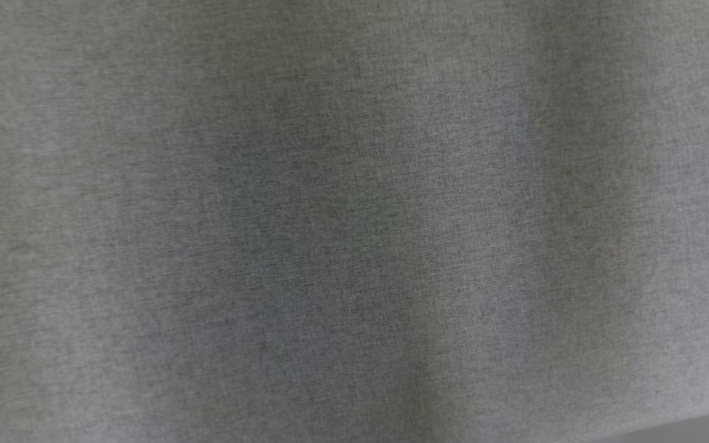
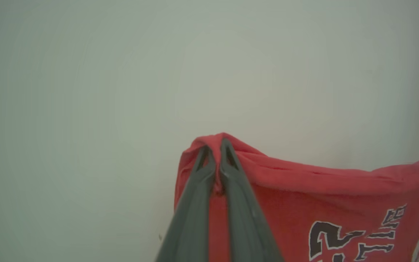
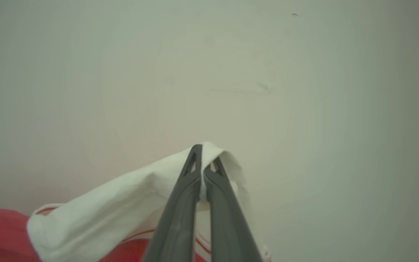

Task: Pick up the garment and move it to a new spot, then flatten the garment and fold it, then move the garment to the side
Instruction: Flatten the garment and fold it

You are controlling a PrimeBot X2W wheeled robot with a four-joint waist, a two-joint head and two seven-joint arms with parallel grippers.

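The head view gave grey woven cloth (image 1: 354,221). The left wrist view showed the left gripper (image 2: 215,145) clenched on the garment (image 2: 304,196), on a red fold, with black lettering (image 2: 335,240) at 4 o'clock. The right gripper (image 3: 206,154) pinched its white sleeve (image 3: 122,200). Both pointed to 12.

Shows right gripper (image 3: 205,156) at lower centre, pinched tight on a white fold of the garment (image 3: 115,207); red part lower left, pale surface (image 3: 304,109) behind.
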